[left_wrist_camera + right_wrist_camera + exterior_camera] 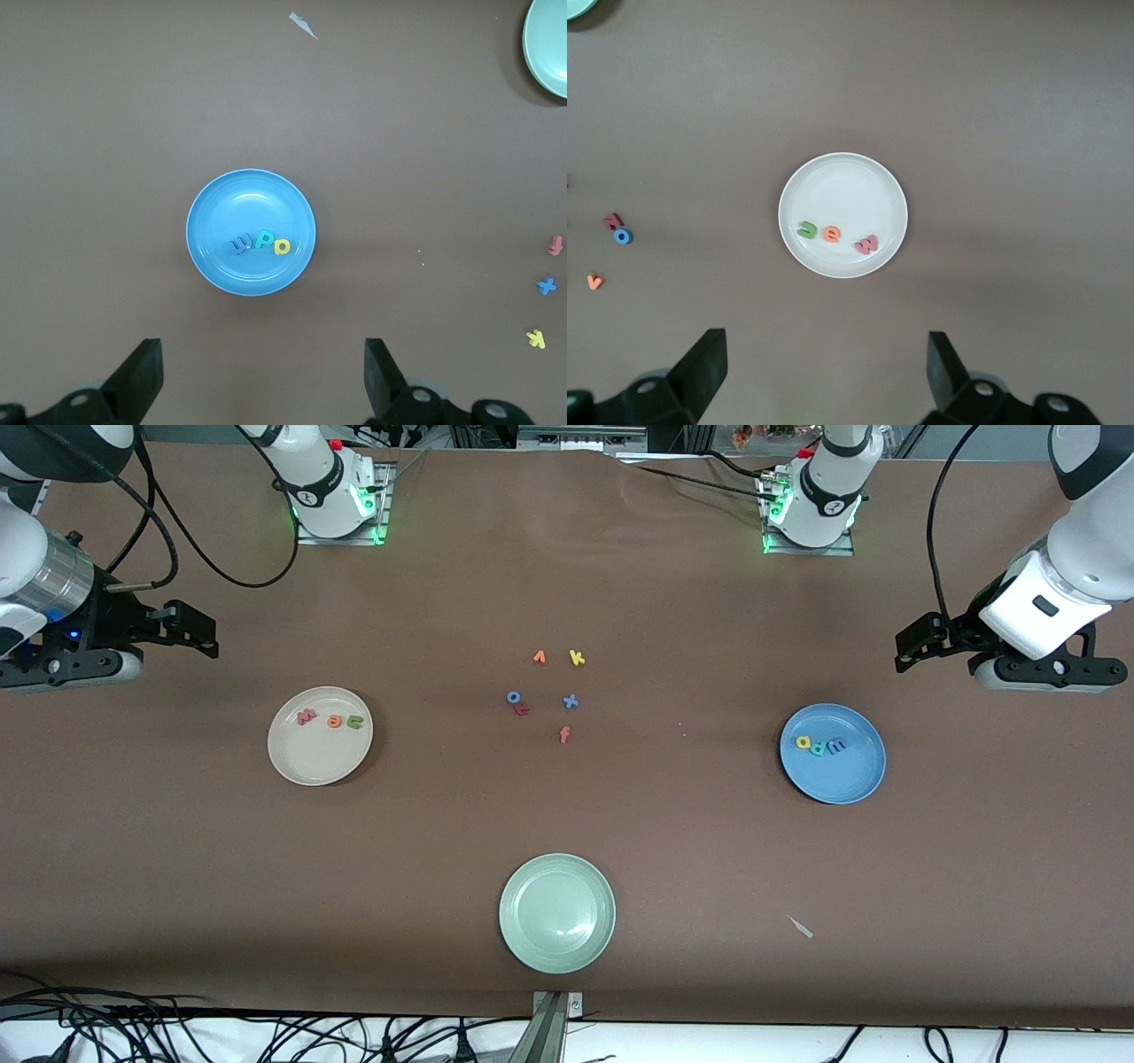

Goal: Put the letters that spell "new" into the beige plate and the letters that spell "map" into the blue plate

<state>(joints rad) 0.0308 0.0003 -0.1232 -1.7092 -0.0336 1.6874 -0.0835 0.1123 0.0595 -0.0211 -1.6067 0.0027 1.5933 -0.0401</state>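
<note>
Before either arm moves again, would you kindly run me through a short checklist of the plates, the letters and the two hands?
1. Beige plate holds green n, orange e and salmon-pink w: ok.
2. Blue plate holds blue m, yellow a and teal p: ok.
3. Spare letters, among them the yellow k and orange v, lie on the table mid-way between the plates, outside them: ok.
4. Pale green plate holds no letter: ok.
5. Left hand over the table beside the blue plate, open and holding nothing: ok.
6. Right hand beside the beige plate, open, holding nothing: ok.
</note>
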